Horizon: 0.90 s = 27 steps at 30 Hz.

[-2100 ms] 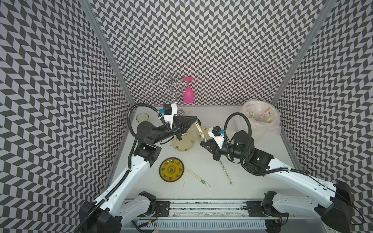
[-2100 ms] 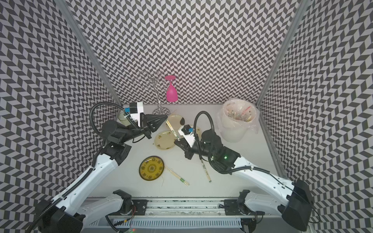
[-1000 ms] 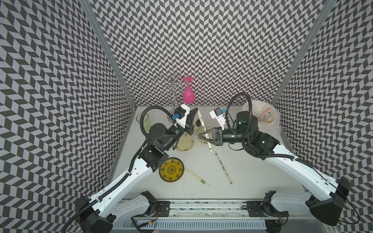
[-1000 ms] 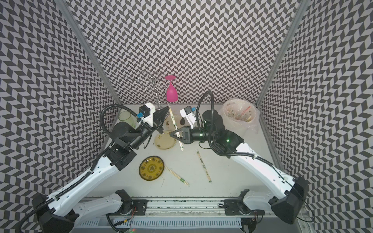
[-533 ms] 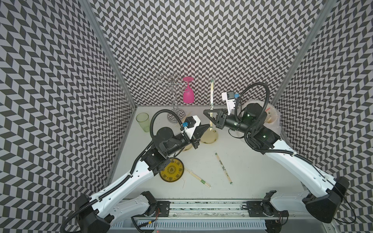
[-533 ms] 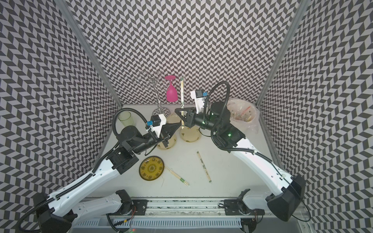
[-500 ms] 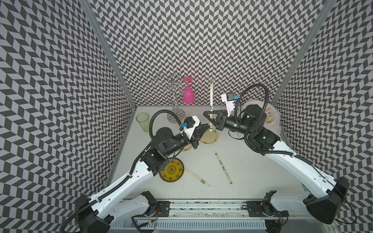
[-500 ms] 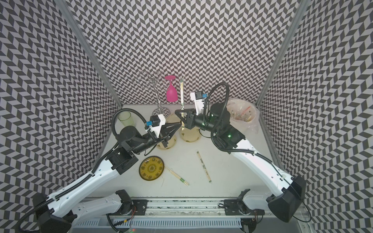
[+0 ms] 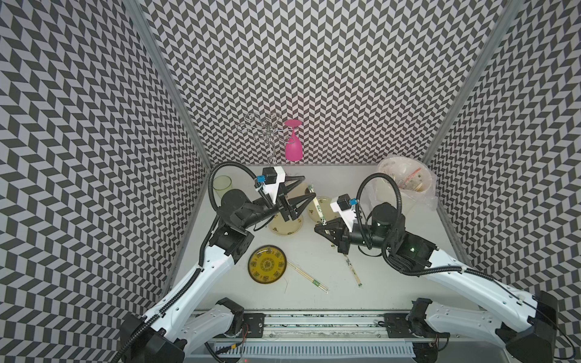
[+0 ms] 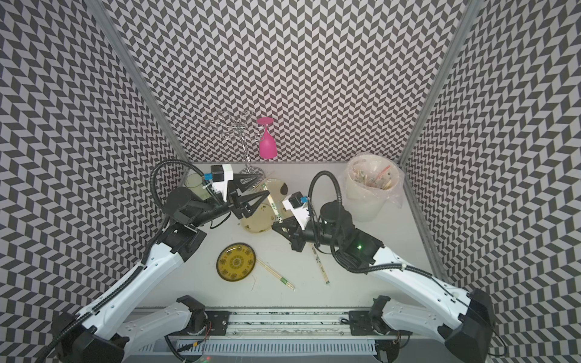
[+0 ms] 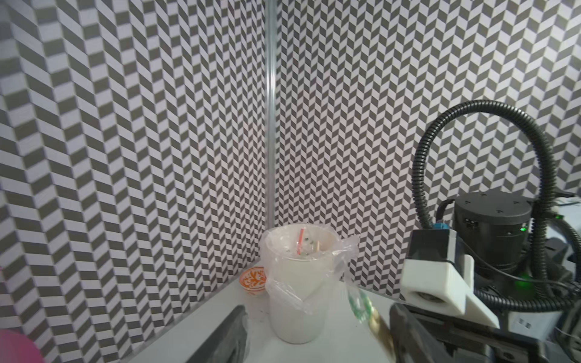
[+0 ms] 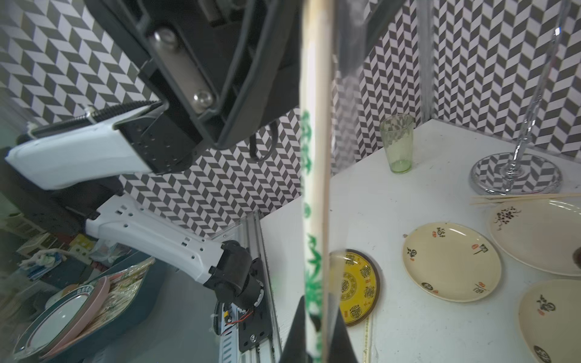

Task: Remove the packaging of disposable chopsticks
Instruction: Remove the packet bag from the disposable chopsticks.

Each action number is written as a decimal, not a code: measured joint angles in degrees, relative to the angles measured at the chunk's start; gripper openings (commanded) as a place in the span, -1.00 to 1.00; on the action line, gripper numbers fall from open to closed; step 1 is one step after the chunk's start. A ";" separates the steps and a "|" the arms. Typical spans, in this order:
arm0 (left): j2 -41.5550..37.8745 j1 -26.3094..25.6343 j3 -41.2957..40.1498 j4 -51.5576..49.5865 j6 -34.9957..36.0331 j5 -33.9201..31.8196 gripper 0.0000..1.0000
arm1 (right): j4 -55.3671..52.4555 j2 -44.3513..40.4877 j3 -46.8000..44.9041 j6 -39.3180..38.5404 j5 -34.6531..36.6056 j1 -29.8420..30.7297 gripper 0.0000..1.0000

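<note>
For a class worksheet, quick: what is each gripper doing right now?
Left gripper: open, gripping nothing.
Right gripper: shut on the wrapped chopsticks.

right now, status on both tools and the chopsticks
Left tool open, jaws astride the sleeve's far end, not gripping. Right tool shut on the wrapped chopsticks, in the air by the cream plates. No obstruction seen.

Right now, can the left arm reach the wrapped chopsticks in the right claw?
Probably yes: the left claw is open, and the free end of the wrapped chopsticks sits between its jaws, nothing blocking.
</note>
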 measured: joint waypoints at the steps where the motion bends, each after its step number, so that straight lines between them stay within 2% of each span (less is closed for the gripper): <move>1: 0.20 0.02 0.00 0.35 -0.68 1.46 0.31 | -0.33 0.00 0.00 -0.76 0.44 0.07 -1.00; 3: 0.28 0.07 0.00 1.46 -2.12 4.04 0.24 | -0.90 0.00 0.02 -2.34 1.31 0.07 -1.00; 7: -0.50 0.61 -0.02 3.91 -4.13 6.88 -0.10 | -2.67 0.00 0.15 -4.70 2.84 0.09 -1.00; 12: -0.87 1.51 -0.02 6.49 -6.34 9.05 -0.25 | -5.51 0.00 1.09 -7.17 4.39 0.11 -1.00; 15: -0.44 1.62 -0.02 7.06 -7.19 10.23 -0.17 | -6.82 0.00 1.62 -8.02 4.81 0.15 -1.00; 19: 0.85 1.62 0.00 6.49 -7.43 10.84 -0.19 | -8.07 0.00 1.97 -8.92 5.33 0.50 -1.00; 23: 1.60 1.70 0.02 5.42 -7.19 10.67 0.05 | -9.27 -0.02 2.54 -9.77 5.77 0.90 -1.00; 27: 1.42 2.43 0.02 4.57 -7.08 9.86 0.09 | -9.77 -0.37 2.93 -10.19 6.47 1.18 -1.00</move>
